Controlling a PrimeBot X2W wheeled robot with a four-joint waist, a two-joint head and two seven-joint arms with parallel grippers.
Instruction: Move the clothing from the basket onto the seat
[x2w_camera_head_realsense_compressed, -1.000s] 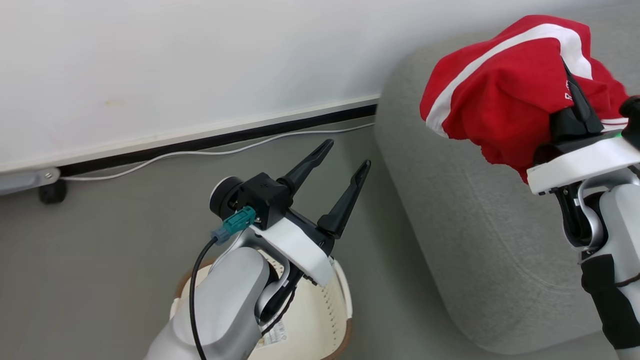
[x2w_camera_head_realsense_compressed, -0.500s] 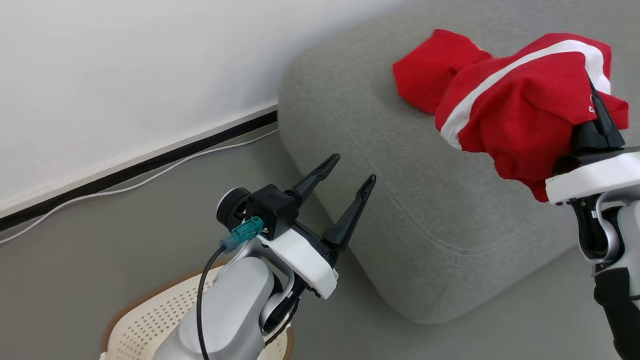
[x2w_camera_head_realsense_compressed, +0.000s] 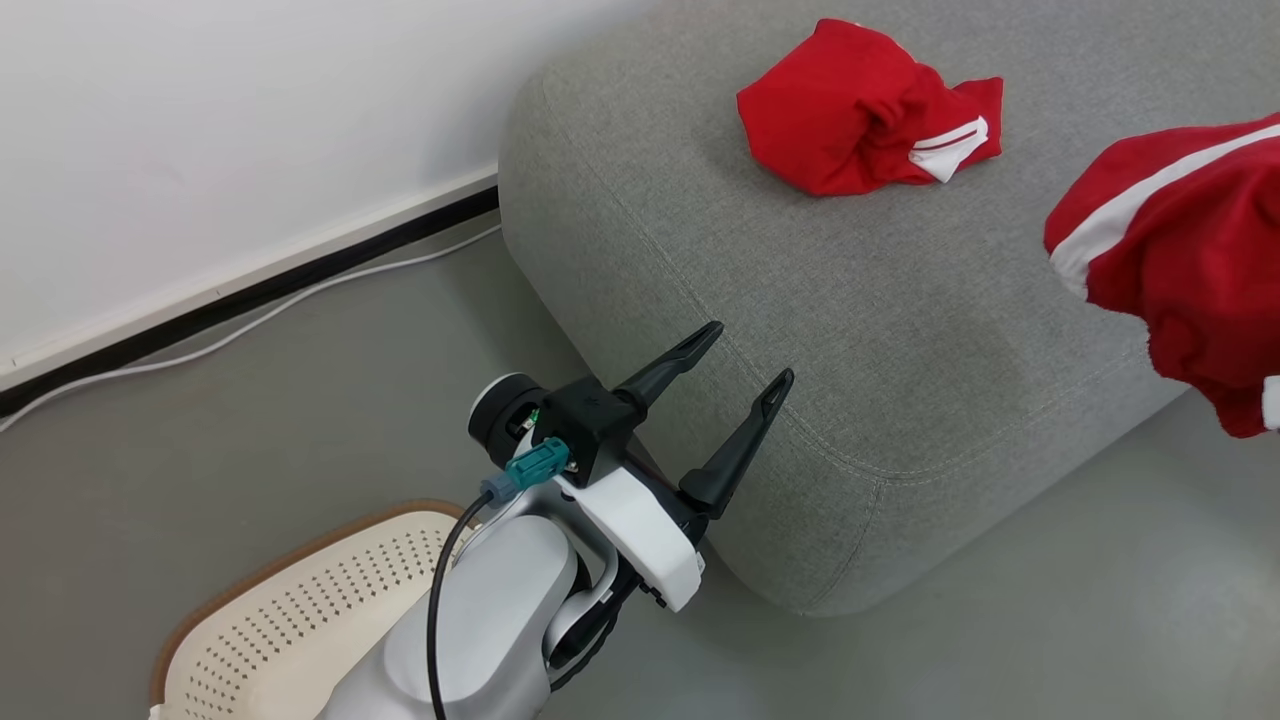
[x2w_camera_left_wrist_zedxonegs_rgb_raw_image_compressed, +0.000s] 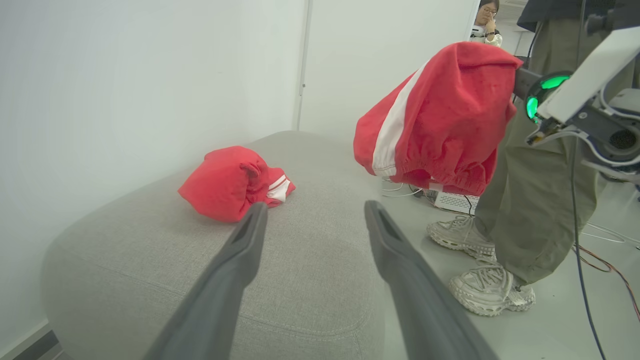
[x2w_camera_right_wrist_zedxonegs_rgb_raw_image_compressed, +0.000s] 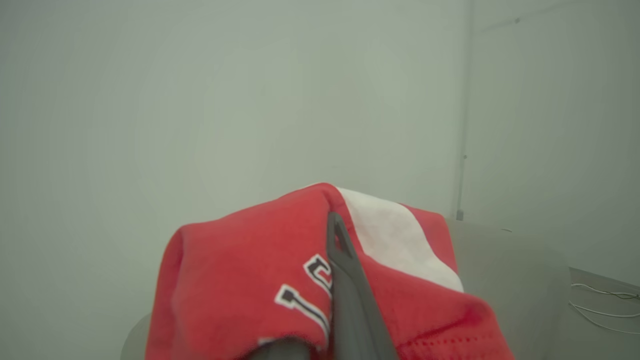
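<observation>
Head camera swung right: grey seat now fills the upper right, basket sits lower left. Right fingers are clamped together on a red striped garment at the right edge of frame, beside the seat's edge. The other red garment lies on the seat. Left fingers are apart and empty. Step is likely carry; next, bring it over the cushion and release. Grey floor, white wall, person's legs nearby.

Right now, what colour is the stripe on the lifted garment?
White, on bright red; the lifted garment shows it best in the left wrist view.
</observation>
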